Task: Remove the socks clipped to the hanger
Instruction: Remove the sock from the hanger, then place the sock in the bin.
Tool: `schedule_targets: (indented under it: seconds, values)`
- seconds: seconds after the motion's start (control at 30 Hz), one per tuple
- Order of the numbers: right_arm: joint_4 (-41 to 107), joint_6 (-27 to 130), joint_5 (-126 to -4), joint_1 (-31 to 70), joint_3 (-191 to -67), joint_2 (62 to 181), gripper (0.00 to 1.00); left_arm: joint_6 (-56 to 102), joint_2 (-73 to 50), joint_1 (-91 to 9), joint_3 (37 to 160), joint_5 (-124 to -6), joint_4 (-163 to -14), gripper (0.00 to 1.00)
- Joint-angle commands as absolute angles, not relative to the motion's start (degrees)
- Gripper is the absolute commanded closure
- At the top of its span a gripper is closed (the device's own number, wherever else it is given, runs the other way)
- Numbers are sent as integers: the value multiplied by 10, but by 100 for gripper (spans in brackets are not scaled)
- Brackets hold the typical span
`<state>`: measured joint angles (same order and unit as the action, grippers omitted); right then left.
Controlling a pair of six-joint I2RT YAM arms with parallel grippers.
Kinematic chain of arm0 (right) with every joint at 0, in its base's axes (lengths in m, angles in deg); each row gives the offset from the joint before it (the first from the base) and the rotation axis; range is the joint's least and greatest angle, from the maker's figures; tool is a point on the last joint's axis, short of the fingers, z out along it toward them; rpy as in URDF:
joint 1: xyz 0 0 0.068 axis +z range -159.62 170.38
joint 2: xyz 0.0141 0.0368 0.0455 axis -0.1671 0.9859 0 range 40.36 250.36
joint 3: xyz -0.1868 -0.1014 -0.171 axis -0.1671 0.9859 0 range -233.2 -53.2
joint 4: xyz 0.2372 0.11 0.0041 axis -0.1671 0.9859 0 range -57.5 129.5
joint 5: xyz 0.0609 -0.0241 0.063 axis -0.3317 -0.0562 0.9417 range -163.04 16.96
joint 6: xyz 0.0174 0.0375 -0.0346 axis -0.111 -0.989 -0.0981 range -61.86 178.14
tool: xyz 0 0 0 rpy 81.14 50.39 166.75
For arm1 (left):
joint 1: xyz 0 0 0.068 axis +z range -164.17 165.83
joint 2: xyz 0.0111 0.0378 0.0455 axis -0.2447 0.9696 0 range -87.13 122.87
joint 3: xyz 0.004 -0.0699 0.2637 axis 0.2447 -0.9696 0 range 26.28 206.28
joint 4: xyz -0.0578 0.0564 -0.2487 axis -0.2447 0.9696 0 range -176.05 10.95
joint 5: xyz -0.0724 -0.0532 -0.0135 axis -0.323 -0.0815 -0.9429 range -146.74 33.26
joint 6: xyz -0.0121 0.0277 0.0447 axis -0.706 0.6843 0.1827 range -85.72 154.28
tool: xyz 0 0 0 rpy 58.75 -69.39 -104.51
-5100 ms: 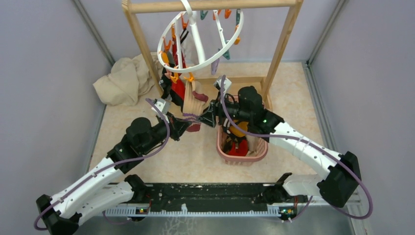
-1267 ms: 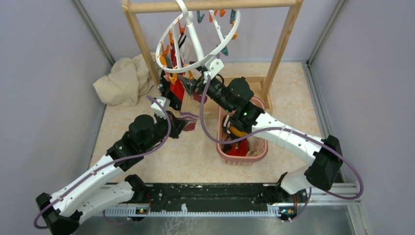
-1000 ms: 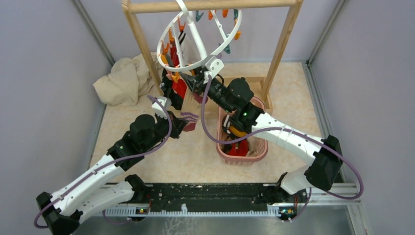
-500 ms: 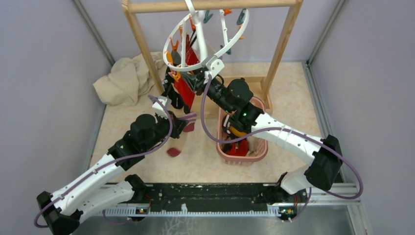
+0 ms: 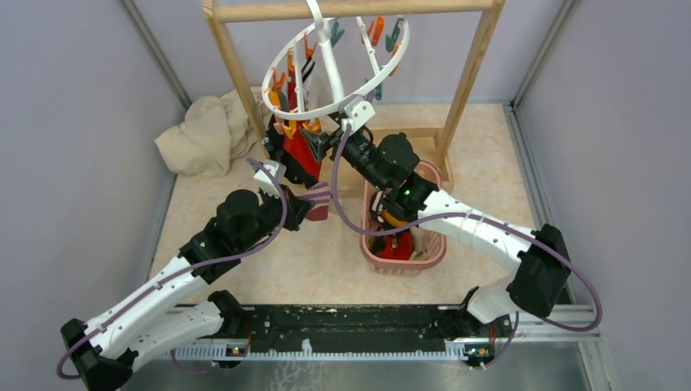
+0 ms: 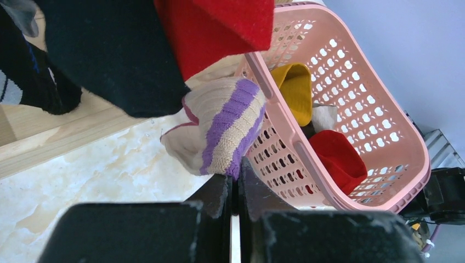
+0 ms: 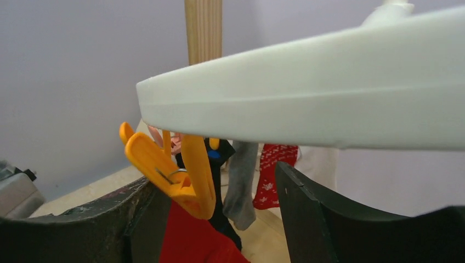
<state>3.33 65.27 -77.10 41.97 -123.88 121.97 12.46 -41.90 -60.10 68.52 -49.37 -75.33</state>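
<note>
A wooden rack (image 5: 234,73) stands on the bench (image 5: 326,261), and the round white hanger (image 7: 329,93) hangs from its bar. The task looks partly done. Several socks are still clipped to the hanger: a red one (image 5: 303,155), a black one (image 6: 109,55), a grey one (image 7: 241,181) and a red-and-white patterned one (image 7: 274,175). Beside the rack sits a pink lattice basket (image 6: 279,159) holding a mustard sock (image 6: 296,82), a white sock (image 6: 326,116) and another red sock (image 6: 337,156). The left claw (image 6: 236,181) is pressed together, pinching a beige-and-purple striped sock (image 6: 225,129) just beside the basket rim. The right claw (image 7: 216,192) is spread wide around an orange clip (image 7: 175,175) under the ring.
</note>
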Motion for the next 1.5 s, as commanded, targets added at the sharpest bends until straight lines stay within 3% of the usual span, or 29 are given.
schedule_targets:
  seconds: [0.0, 0.17, 0.47, 0.53, 0.93, 1.47]
  values:
    - [15, 635, -783, 413, -1230, 1193, 30, 119, -425, -602, 720, -514, -758, 99]
    - [31, 616, -789, 407, -1200, 1167, 16, 114, -425, -602, 750, -530, -750, 98]
    - [81, 553, -822, 394, -1112, 1070, 12, 113, -414, -603, 812, -559, -744, 98]
    - [108, 543, -822, 393, -1099, 1044, 2, 113, -407, -602, 823, -565, -747, 98]
    - [277, 506, -985, 376, -1050, 895, 1, 83, -359, -602, 878, -657, -797, 97]
    - [378, 475, -1092, 364, -1042, 814, 1, 6, -224, -621, 946, -782, -945, 95]
